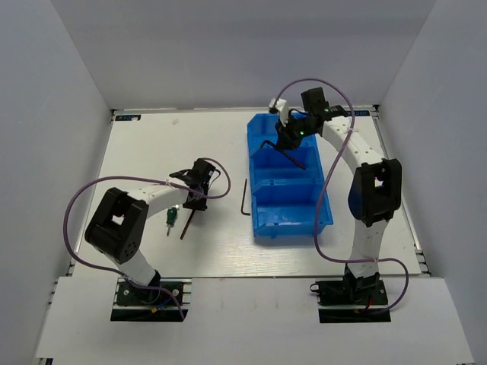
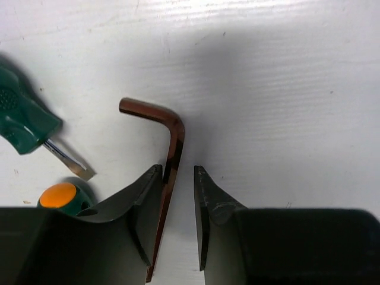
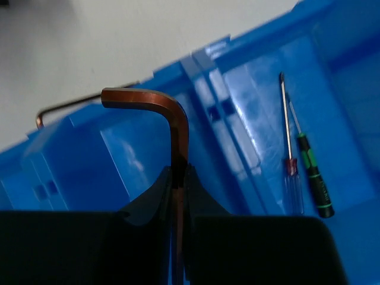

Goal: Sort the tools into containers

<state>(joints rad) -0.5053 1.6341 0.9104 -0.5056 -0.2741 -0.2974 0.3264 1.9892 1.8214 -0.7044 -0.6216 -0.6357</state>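
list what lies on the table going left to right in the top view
green screwdriver → brown hex key right beside it → second hex key lying alone → blue bin

Blue bin; brown hex key; green screwdriver handle; purple cable.
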